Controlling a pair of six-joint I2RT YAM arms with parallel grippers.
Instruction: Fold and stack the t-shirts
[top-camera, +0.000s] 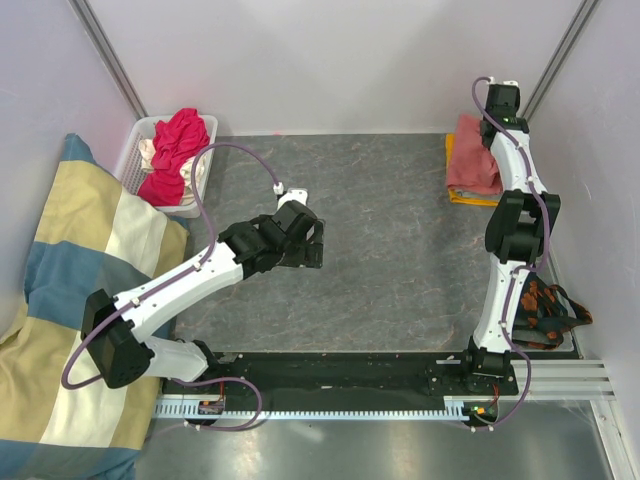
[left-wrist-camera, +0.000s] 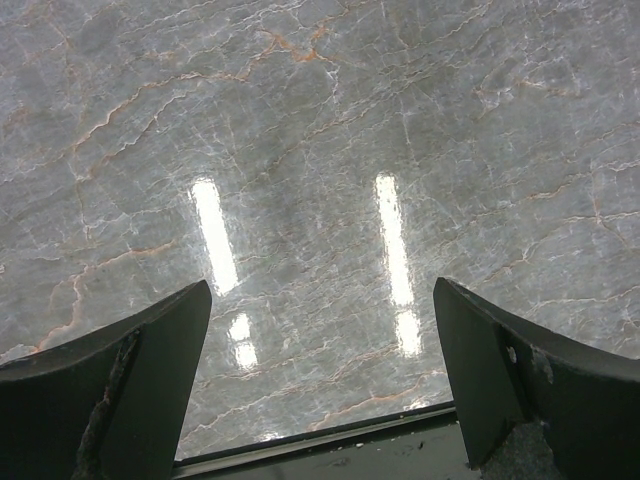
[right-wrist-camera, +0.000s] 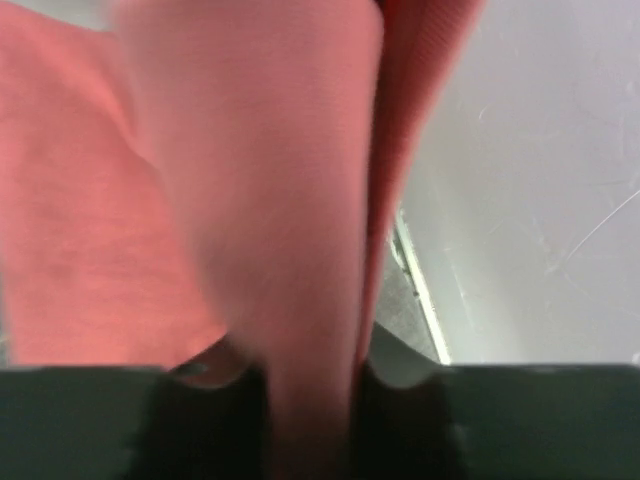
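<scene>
A folded salmon-pink t-shirt (top-camera: 472, 160) lies on an orange t-shirt (top-camera: 460, 196) at the table's far right corner. My right gripper (top-camera: 482, 128) hangs over that stack. In the right wrist view a fold of the salmon-pink t-shirt (right-wrist-camera: 250, 200) runs up between the dark fingers of my right gripper (right-wrist-camera: 305, 400), which is opening. More t-shirts, a magenta-red one (top-camera: 178, 148) and a cream one (top-camera: 148, 153), lie crumpled in the basket. My left gripper (top-camera: 310, 245) hovers over the middle of the table, open and empty (left-wrist-camera: 320, 340).
The white lattice basket (top-camera: 130, 165) stands at the far left. A big striped cushion (top-camera: 70, 290) fills the left side. A black and orange object (top-camera: 545, 305) lies beside the right arm. The pale wall (right-wrist-camera: 540, 200) is close behind the stack.
</scene>
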